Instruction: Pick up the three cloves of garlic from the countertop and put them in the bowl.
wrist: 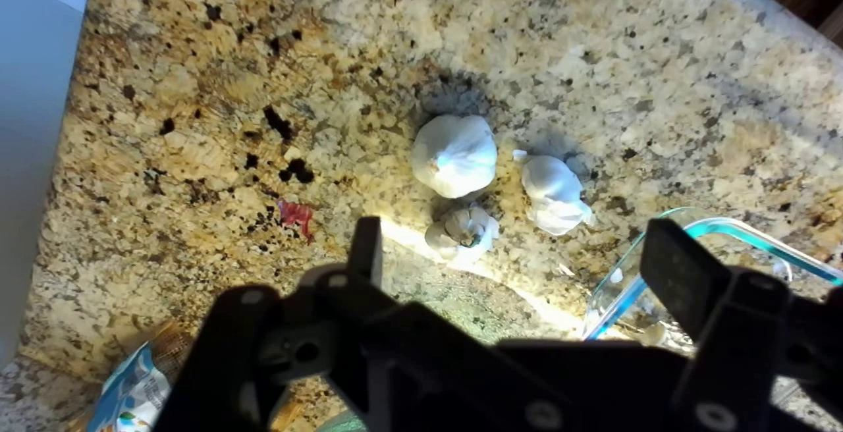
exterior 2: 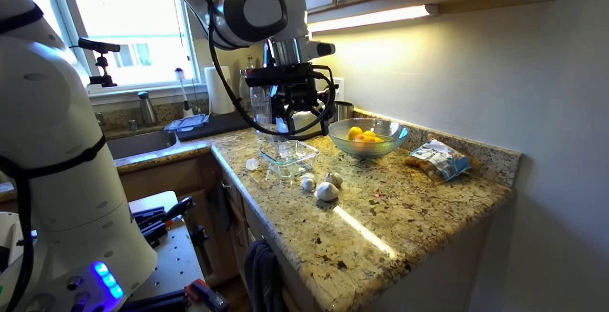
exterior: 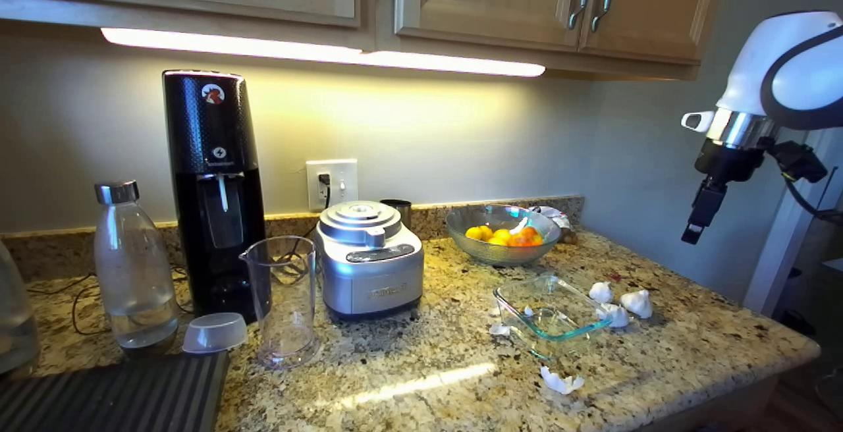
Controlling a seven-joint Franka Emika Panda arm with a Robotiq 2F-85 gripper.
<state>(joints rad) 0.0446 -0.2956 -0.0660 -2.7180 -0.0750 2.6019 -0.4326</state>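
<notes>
Three off-white garlic pieces lie close together on the speckled granite countertop [exterior: 711, 346]: a large one [wrist: 454, 155], a second [wrist: 555, 195] and a darker-topped one [wrist: 464, 234]. They also show in both exterior views, as garlic [exterior: 636, 303] and garlic [exterior 2: 327, 191]. The clear glass bowl [exterior 2: 285, 162], squarish with a bluish-green rim [wrist: 616, 310], stands beside them. A few small white bits lie in it. My gripper [wrist: 520, 254] is open, with nothing between its fingers. It hangs well above the countertop in both exterior views, as gripper [exterior: 693, 231] and gripper [exterior 2: 307, 129].
A large glass fruit bowl [exterior: 500, 257] stands behind, near the wall. A silver appliance base [exterior: 372, 280], a clear pitcher [exterior: 283, 313] and a black drink machine [exterior: 214, 122] stand farther along. A snack bag [exterior 2: 440, 157] lies by the backsplash. Garlic peel [exterior: 560, 380] lies near the bowl.
</notes>
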